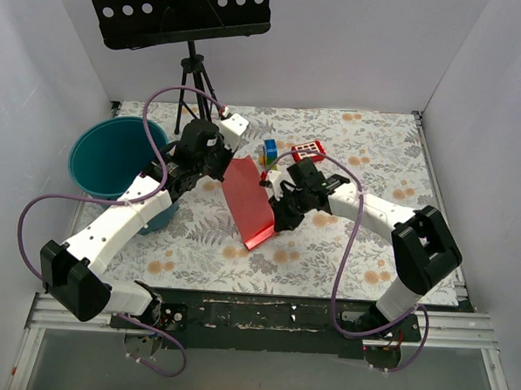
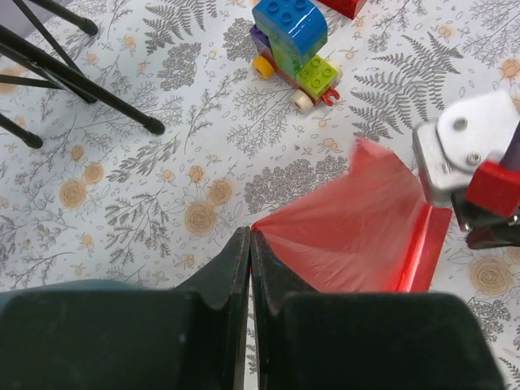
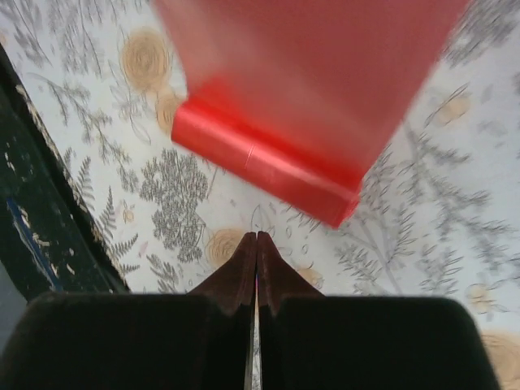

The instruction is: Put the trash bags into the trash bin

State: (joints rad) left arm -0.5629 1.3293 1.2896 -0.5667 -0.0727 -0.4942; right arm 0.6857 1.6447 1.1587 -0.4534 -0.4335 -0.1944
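The trash bag (image 1: 246, 194) is a thin pink-red film drawn up from a thicker red rolled end (image 1: 260, 239) that lies on the table. My left gripper (image 1: 226, 163) is shut on the film's upper corner, which comes to a point at the jaw tips (image 2: 249, 236), and holds the film (image 2: 357, 231) off the table. My right gripper (image 1: 279, 220) is shut, just right of the film. In its wrist view the tips (image 3: 257, 237) pinch nothing I can see, and the roll (image 3: 268, 171) lies ahead of them. The teal trash bin (image 1: 92, 164) stands at the far left, beside my left arm.
A Lego toy (image 1: 269, 152) (image 2: 292, 41) and a flat red box with white squares (image 1: 307, 149) sit behind the bag. A music stand's tripod (image 1: 192, 82) stands at the back, its legs (image 2: 81, 81) near my left gripper. White walls enclose the table.
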